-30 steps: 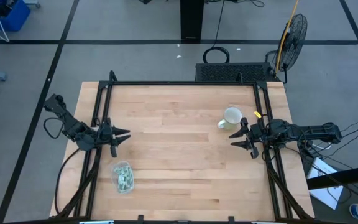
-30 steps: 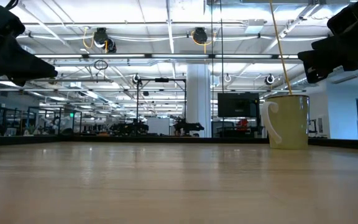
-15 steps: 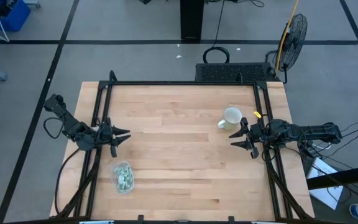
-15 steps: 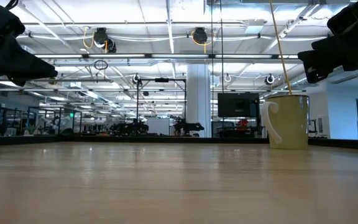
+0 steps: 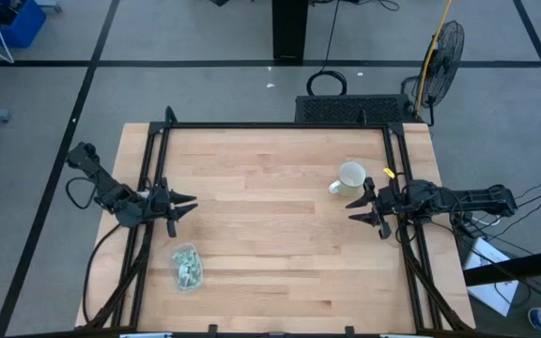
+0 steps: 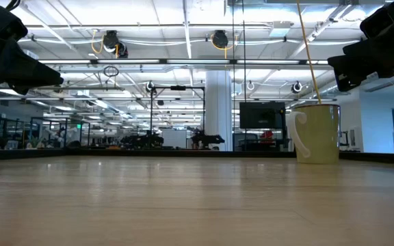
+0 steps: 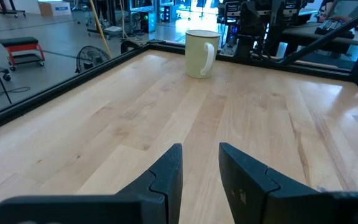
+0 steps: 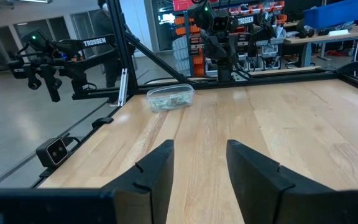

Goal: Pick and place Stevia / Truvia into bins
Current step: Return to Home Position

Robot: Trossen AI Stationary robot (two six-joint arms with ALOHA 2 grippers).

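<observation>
The clear plastic bowl [image 5: 186, 266] stands near the table's near-left corner, and pale green and white packets [image 5: 188, 270] lie inside it; it also shows in the right wrist view [image 8: 170, 98]. My left gripper [image 5: 190, 204] hovers open at the table's left edge, a short way beyond the bowl on its far side. My right gripper [image 5: 353, 211] hovers open at the right edge, close to the cream mug [image 5: 348, 177]. In the wrist views each gripper's fingers [image 7: 199, 152] [image 8: 199, 149] stand apart above bare wood.
The cream mug with a handle [image 7: 201, 53] stands upright on the right part of the table, just beyond my right gripper. A black frame [image 5: 275, 126] runs along the table's edges. Bare wood lies between the two arms.
</observation>
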